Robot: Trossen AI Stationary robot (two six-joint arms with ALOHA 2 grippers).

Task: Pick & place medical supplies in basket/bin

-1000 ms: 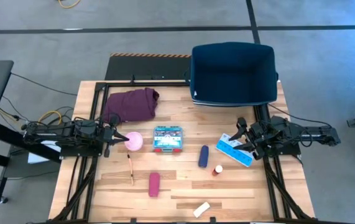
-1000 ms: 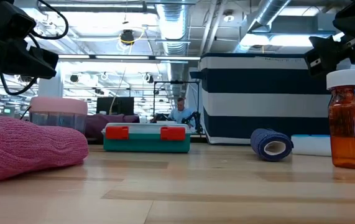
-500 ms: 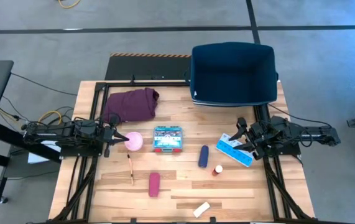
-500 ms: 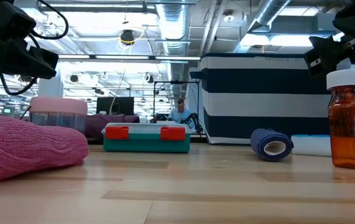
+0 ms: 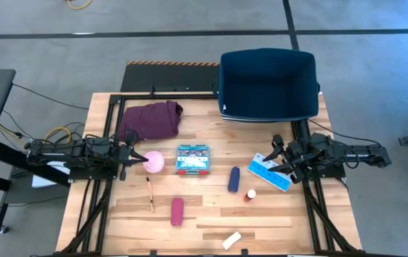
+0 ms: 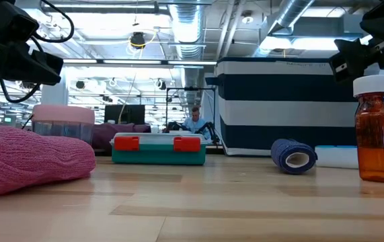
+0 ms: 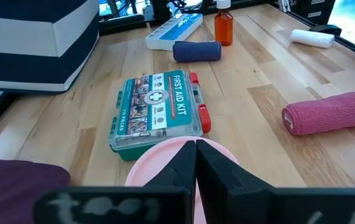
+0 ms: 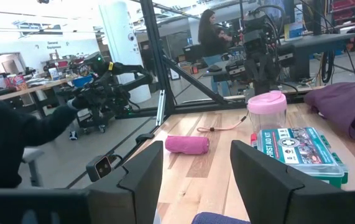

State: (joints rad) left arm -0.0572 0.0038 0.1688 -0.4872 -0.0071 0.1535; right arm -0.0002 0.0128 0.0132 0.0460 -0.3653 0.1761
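Note:
The supplies lie spread on the wooden table. The pink-lidded jar stands left of the teal box (image 5: pixel 192 159). The navy roll (image 5: pixel 234 178), vial (image 5: pixel 250 194) and blue-white pill organizer (image 5: pixel 269 173) lie to the right. The maroon roll (image 5: pixel 177 211), thin strap (image 5: pixel 149 193) and white packet (image 5: pixel 232 240) lie nearer. The navy bin (image 5: pixel 268 84) stands at the far right corner. My left gripper (image 5: pixel 138 158) (image 7: pixel 165 168) is shut, raised just left of the pink-lidded jar. My right gripper (image 5: pixel 274 152) is open, raised over the organizer's far end.
A large maroon cloth (image 5: pixel 152 119) lies bunched at the table's far left, behind the pink-lidded jar. Bare wood shows between the teal box and the bin. A person (image 6: pixel 196 119) sits far off in the room beyond the table.

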